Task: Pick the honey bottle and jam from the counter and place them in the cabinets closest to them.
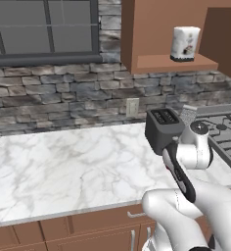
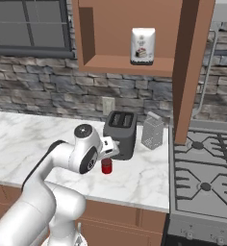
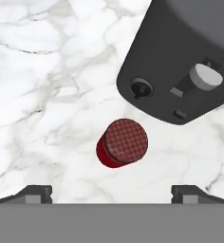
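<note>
1 jam point(image 3: 122, 148) | red jar, checkered lid | upright beside toaster point(image 3: 180, 61)

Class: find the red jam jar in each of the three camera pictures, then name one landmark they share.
Left base view: hidden behind the arm.
Right base view: the jam stands lower centre on the counter, before the toaster.
Hand view: jam at centre, just below the toaster.
Shared landmark: the toaster.

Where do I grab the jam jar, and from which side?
Grip the jam across its round body just under the lid, coming straight down from above. It stands upright on the counter, lid facing the hand camera. The toaster stands close on one side, so put the open gripper's fingers on the two sides clear of it.
</note>
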Controlling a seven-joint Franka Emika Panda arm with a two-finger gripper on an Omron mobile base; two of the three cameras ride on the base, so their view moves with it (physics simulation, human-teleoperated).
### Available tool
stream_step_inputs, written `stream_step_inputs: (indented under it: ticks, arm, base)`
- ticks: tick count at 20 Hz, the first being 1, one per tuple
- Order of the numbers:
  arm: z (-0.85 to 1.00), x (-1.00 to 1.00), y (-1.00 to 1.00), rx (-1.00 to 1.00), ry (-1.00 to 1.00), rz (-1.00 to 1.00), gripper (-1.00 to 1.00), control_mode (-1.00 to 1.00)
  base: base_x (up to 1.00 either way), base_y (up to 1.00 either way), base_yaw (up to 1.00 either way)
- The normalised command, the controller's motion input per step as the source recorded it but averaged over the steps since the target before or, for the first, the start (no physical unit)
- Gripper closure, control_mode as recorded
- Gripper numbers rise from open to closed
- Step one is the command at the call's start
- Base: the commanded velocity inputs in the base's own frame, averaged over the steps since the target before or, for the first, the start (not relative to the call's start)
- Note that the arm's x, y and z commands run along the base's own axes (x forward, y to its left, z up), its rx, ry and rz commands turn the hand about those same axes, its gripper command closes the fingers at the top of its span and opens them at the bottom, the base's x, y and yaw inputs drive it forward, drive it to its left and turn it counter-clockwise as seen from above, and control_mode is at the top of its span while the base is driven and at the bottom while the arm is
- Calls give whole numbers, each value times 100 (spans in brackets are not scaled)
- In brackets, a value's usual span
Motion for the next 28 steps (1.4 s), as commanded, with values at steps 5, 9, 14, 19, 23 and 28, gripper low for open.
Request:
stream_step_inputs:
  ticks: [5,9,14,19,23,28]
  arm:
    - [-1,1,0,0,0,0,-100,-100]
    - [-11,8,0,0,0,0,-100,-100]
    - [-21,8,0,0,0,0,-100,-100]
    - [-26,7,0,0,0,0,-100,-100]
    - [-27,7,0,0,0,0,-100,-100]
    - [-28,7,0,0,0,0,-100,-100]
  base:
    - [0,0,0]
    - [0,0,0]
    - [0,0,0]
    - [0,0,0]
    - [0,0,0]
    - [0,0,0]
